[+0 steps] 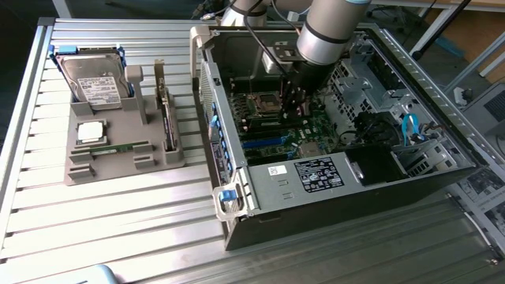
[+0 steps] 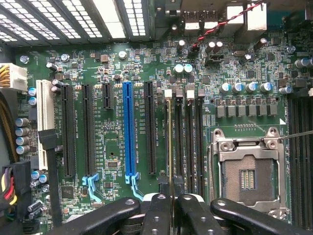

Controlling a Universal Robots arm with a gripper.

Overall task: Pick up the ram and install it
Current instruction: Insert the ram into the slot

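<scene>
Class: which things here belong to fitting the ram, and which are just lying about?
In the job: the ram, edge-on in the shut hand; the memory slots; the computer case.
Lying about: the hard drive; the processor chip; the grey tray holding them.

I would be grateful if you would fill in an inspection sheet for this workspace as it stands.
Surface: slatted metal table carrying an open computer case and a grey holder.
Job's things: ram seen edge-on, lined up with the memory slots beside the empty processor socket; whether it is seated cannot be told.
Clutter: hard drive and processor chip in the holder.
Grippers: pincer shut on the ram, inside the case.
Cables: blue cable; red-and-black twisted wire.
Surroundings: printed sheets at the exterior view's right.
</scene>
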